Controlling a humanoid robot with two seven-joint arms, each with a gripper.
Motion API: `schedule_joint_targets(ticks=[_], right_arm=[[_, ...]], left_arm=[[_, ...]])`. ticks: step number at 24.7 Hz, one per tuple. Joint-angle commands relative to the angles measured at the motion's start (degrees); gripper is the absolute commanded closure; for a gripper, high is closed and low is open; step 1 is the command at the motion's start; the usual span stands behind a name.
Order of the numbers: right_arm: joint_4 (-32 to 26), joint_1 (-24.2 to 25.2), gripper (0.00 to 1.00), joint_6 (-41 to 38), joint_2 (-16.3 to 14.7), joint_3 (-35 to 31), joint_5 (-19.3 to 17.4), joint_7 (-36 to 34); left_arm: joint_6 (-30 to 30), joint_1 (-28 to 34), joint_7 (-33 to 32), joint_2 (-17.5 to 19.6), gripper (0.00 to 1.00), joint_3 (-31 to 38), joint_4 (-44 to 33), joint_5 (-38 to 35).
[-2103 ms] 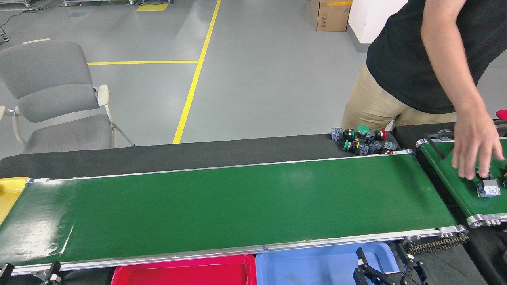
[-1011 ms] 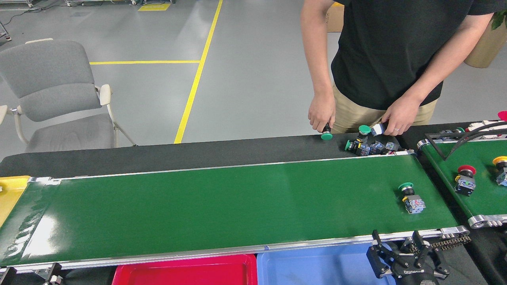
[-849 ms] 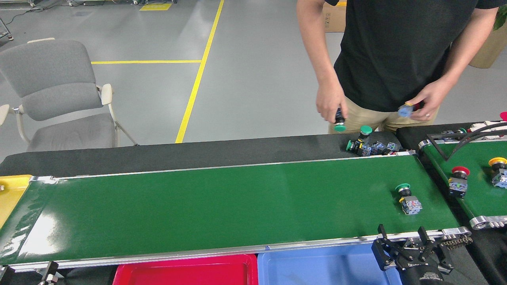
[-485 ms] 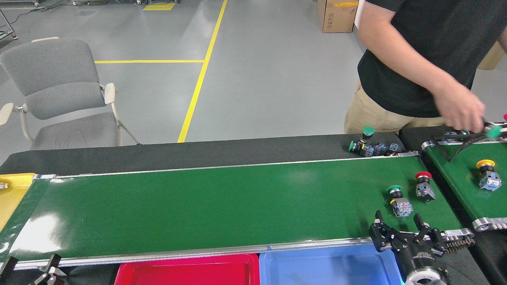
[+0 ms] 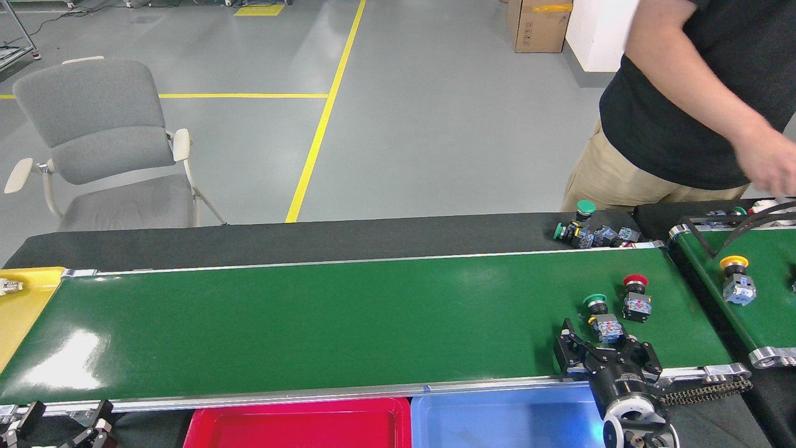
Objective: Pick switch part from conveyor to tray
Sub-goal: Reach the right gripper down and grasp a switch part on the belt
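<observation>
Mostly clear view, but edges cut a lot off. Conveyor (image 5: 311,317) is the biggest thing, its green belt bare across the whole left and middle, so plenty of open room there; only its right end carries parts. Person (image 5: 678,93) at top right is cropped by the frame, one blurred hand near the right edge. Grey chair (image 5: 102,143) stands on the floor beyond the black worktop (image 5: 280,239). Shorter green belt (image 5: 746,292) at right is cut off by the frame edge, with a yellow-capped switch (image 5: 737,280) on it. Red tray (image 5: 298,426) and blue tray (image 5: 504,423) sit just below the conveyor's near rail, both cropped at the bottom. Yellow tray (image 5: 18,305) at the left end is only partly in view.

My right hand (image 5: 606,351) sits over the belt's near right edge, fingers spread wide, holding nothing. Green-capped switch part (image 5: 602,316) lies just beyond it between the finger lines; touching or not, I cannot tell. Red-capped switch part (image 5: 636,298) is just beside that. Pile of spare switches (image 5: 591,231) on the worktop is too small to sort. My left hand (image 5: 93,429) is barely in frame at bottom left; how far open, I cannot tell. No readable writing anywhere.
</observation>
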Motion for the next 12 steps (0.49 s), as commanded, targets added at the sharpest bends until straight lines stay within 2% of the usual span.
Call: schedule_joint_targets(ticks=[1, 4, 7, 9, 12], right_arm=[[-0.48, -0.98, 0.78, -0.76, -0.23, 0.41, -0.26, -0.07], [-0.92, -0.98, 0.90, -1.20, -0.23, 0.49, -0.26, -0.34], [-2.94, -0.72, 0.97, -3.75, -0.14, 2.52, -0.26, -0.69], [-6.28, 0.42, 0.98, -8.76, -0.14, 5.68, -0.26, -1.22], [-11.73, 4.47, 0.98, -22.21, -0.32, 12.89, -0.26, -3.76]], left_arm=[[0.04, -0.56, 0.19, 0.61, 0.00, 0.28, -0.43, 0.21], [0.04, -0.56, 0.19, 0.61, 0.00, 0.45, -0.43, 0.21], [0.04, -0.56, 0.19, 0.61, 0.00, 0.54, -0.34, 0.21], [0.22, -0.38, 0.19, 0.61, 0.00, 0.63, -0.34, 0.12], [0.65, -0.20, 0.19, 0.61, 0.00, 0.63, -0.34, -0.05]])
